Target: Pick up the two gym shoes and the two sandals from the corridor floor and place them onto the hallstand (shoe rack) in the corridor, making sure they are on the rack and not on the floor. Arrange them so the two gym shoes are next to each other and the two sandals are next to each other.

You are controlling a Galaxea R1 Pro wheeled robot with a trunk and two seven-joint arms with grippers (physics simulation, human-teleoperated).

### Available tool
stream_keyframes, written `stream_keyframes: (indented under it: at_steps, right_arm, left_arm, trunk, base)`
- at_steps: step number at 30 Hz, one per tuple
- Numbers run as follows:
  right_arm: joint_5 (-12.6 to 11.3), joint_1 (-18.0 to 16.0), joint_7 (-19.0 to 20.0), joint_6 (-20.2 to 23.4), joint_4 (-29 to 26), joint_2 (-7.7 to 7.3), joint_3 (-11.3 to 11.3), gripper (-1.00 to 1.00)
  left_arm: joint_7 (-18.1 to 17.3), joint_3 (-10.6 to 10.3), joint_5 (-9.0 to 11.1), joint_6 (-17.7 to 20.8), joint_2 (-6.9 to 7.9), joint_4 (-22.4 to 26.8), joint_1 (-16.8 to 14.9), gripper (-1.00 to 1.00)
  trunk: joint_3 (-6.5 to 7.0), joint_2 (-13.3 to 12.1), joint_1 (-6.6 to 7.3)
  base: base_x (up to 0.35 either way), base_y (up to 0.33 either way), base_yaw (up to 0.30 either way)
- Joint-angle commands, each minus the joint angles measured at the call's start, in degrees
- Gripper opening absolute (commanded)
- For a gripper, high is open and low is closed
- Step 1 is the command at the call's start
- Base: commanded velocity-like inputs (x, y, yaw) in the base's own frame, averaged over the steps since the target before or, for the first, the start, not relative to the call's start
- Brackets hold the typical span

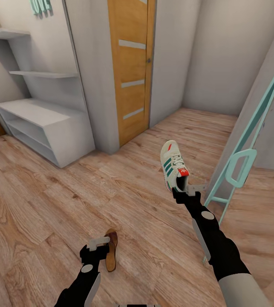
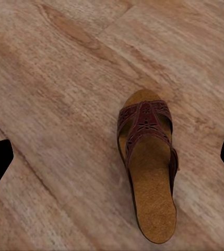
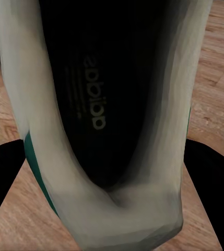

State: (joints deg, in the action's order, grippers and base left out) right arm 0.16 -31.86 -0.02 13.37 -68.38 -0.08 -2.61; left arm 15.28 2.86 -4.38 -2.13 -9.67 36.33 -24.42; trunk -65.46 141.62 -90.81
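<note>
My right gripper (image 1: 187, 189) is shut on the heel of a white gym shoe (image 1: 173, 164) with green stripes, held up off the corridor floor (image 1: 47, 204). The right wrist view looks into the gym shoe's dark opening (image 3: 98, 104), with my gripper (image 3: 109, 209) closed on its heel rim. One brown sandal (image 1: 111, 249) lies on the floor beside my left gripper (image 1: 95, 248). In the left wrist view the gripper (image 2: 112, 162) hangs open above the sandal (image 2: 148, 167). The light grey hallstand (image 1: 38, 123) stands at the far left. The other gym shoe and sandal are out of view.
A wooden door (image 1: 130, 68) stands in the wall right of the hallstand. A teal frame (image 1: 241, 166) leans against the wall on my right, close to the right arm. A corridor recess (image 1: 205, 115) opens beyond the held shoe.
</note>
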Motion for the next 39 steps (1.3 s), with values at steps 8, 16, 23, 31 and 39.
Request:
stream_keyframes:
  at_steps: [8,16,23,31,39]
  right_arm:
    - [0.0,0.0,-0.1,0.3,-0.1,-0.01,0.0,-1.00]
    - [0.0,0.0,-0.1,0.3,-0.2,-0.01,0.0,-1.00]
    - [0.0,0.0,-0.1,0.3,-0.3,-0.01,0.0,-1.00]
    - [-0.1,0.0,-0.1,0.3,-0.3,-0.01,0.0,-1.00]
    - [-0.1,0.0,-0.1,0.3,-0.3,-0.01,0.0,-1.00]
  left_arm:
    - [0.2,0.3,-0.5,-0.2,0.00,0.0,-0.1,1.00]
    - [0.4,0.2,-0.5,-0.2,0.00,0.0,-0.1,1.00]
    - [0.7,0.2,-0.5,-0.2,0.00,0.0,-0.1,1.00]
    - [0.7,0.3,-0.5,-0.2,0.06,0.0,-0.1,1.00]
    - [0.7,0.2,-0.5,-0.2,0.04,0.0,-0.1,1.00]
  trunk:
    - [0.12,0.0,0.01]
    - [0.25,0.0,0.01]
    - [-0.09,0.8,-0.43]
    - [-2.16,1.7,-1.02]
    - [-4.63,1.8,-1.23]
  base:
    - [0.000,0.000,-0.150]
    - [0.000,0.000,-0.142]
    - [0.000,0.000,-0.015]
    - [0.000,0.000,-0.001]
    - [0.000,0.000,0.000]
